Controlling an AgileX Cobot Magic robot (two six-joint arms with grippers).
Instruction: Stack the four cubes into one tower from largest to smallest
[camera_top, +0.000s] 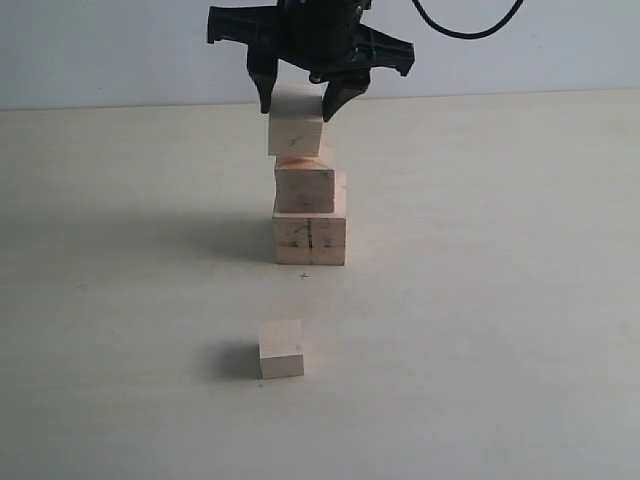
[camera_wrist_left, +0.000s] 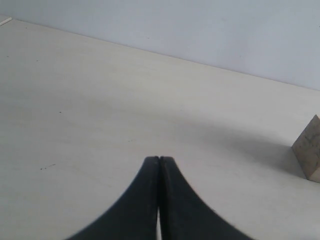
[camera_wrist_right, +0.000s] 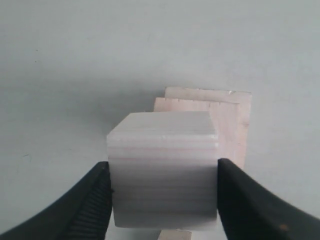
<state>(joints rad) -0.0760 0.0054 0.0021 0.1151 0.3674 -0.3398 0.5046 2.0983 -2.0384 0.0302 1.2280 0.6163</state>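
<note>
The left gripper (camera_wrist_left: 159, 159) hangs over bare table (camera_wrist_left: 75, 100) with its two black fingers (camera_wrist_left: 145, 200) pressed together, no gap between the tips. Beyond the tips and off to one side, well apart from them, the corner of one pale wooden cube (camera_wrist_left: 310, 150) shows at the frame edge. Which of the four it is cannot be told from this view.

In the exterior view the smallest cube (camera_top: 281, 350) sits alone on the table (camera_top: 500, 300). It is well below the right gripper's fingertips and clear of the stack, touched by nothing.

The right gripper (camera_top: 300, 103) comes down from above with its fingers (camera_top: 266, 95) clamped on the third cube (camera_top: 296, 125), one finger on each opposite side face. The right wrist view shows the same grip: that cube (camera_wrist_right: 162, 170) fills the space between the two dark fingers (camera_wrist_right: 95, 200), both pads against its sides.

Directly beneath the held cube is the second cube (camera_top: 304, 188), with a reddish patch along its top edge. The held cube's underside is at or just above that top. Whether the two touch cannot be told. The held cube sits slightly off toward the left-hand finger rather than squarely over the one below.

The second cube rests on the largest cube (camera_top: 310, 238), which stands on the table and has a dark vertical line on its front face. Past the fingertips, the wrist view shows the second cube (camera_wrist_right: 200, 106) and the largest cube (camera_wrist_right: 210, 93) stepping out from behind the held one.
</note>
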